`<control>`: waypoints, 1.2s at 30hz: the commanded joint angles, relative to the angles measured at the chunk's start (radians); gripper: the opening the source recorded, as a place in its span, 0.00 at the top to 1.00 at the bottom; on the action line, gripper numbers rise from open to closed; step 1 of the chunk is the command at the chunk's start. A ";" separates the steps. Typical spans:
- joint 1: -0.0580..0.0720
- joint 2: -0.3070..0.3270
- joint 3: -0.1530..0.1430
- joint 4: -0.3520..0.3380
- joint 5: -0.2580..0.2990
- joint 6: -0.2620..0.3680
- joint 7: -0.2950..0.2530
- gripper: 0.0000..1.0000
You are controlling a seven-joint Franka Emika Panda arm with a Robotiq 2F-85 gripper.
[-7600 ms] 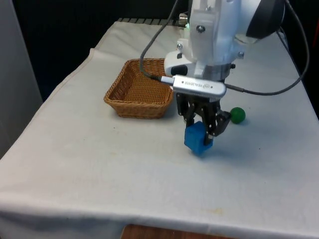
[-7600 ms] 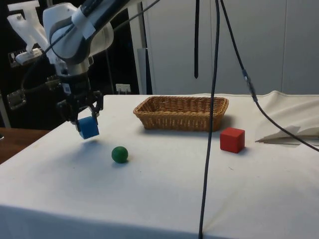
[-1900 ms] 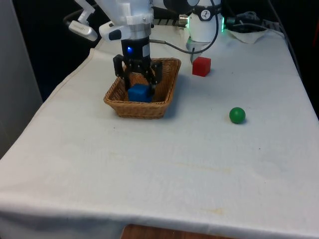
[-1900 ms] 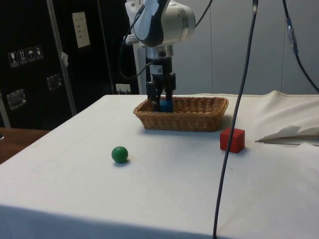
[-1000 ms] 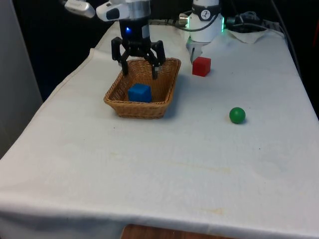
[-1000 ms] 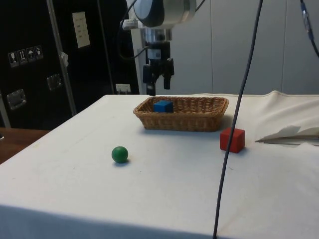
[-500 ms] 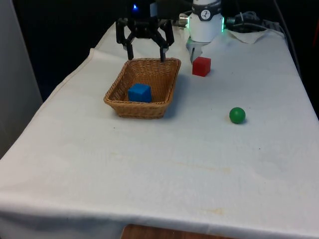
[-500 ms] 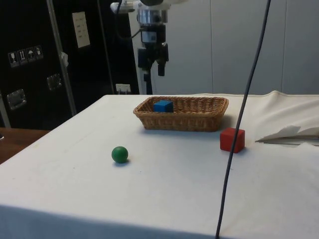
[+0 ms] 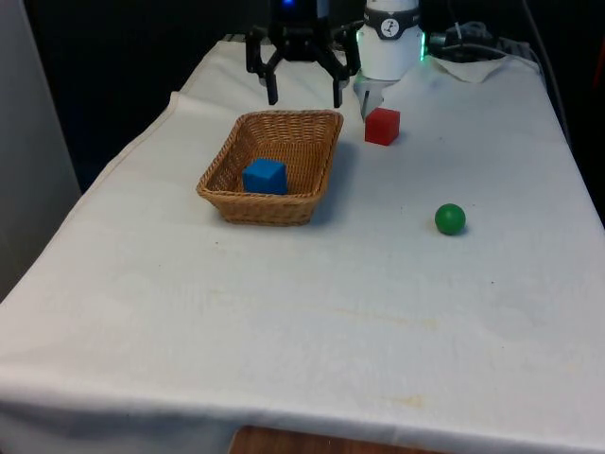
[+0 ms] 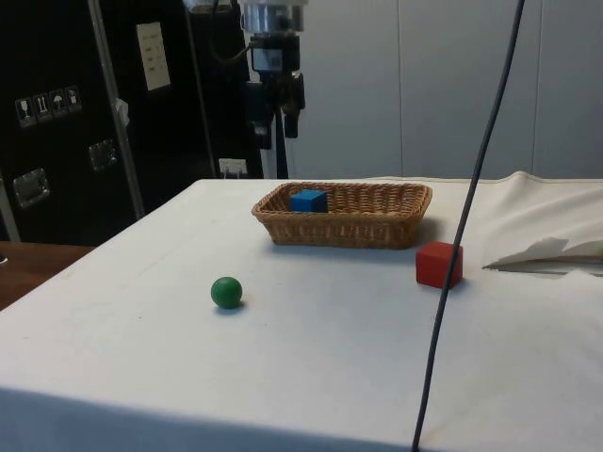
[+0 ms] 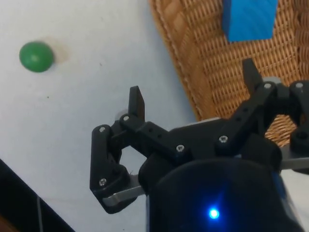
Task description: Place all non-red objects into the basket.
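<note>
Red cube (image 9: 382,126) — hidden from the wrist, plain in front view.

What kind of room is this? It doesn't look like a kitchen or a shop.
Most likely a robotics lab or test room. A gripper hangs open over a table draped in white cloth, and on it lie simple practice props: a wicker basket holding a blue cube, a red cube and a green ball.

Black gripper (image 11: 193,96) – jointed linkage fingers, silver screws
</note>
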 commanded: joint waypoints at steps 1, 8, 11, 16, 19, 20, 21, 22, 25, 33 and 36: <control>0.011 -0.006 0.001 -0.005 -0.023 0.001 0.027 0.00; 0.014 -0.018 0.039 -0.007 -0.057 0.001 0.076 0.00; 0.017 -0.023 0.059 -0.007 -0.068 0.001 0.096 0.00; 0.010 -0.022 0.082 -0.003 -0.066 0.000 0.100 0.00; 0.021 -0.027 0.098 -0.008 -0.093 0.003 0.136 0.00; 0.022 -0.027 0.104 -0.008 -0.096 0.003 0.143 0.00; 0.022 -0.026 0.116 -0.008 -0.100 0.004 0.154 0.00; 0.023 -0.024 0.122 -0.008 -0.101 0.006 0.159 0.00; 0.023 -0.018 0.141 -0.012 -0.100 0.014 0.172 0.00; 0.026 -0.001 0.189 -0.016 -0.099 0.031 0.208 0.00; 0.028 0.005 0.202 -0.015 -0.099 0.034 0.219 0.00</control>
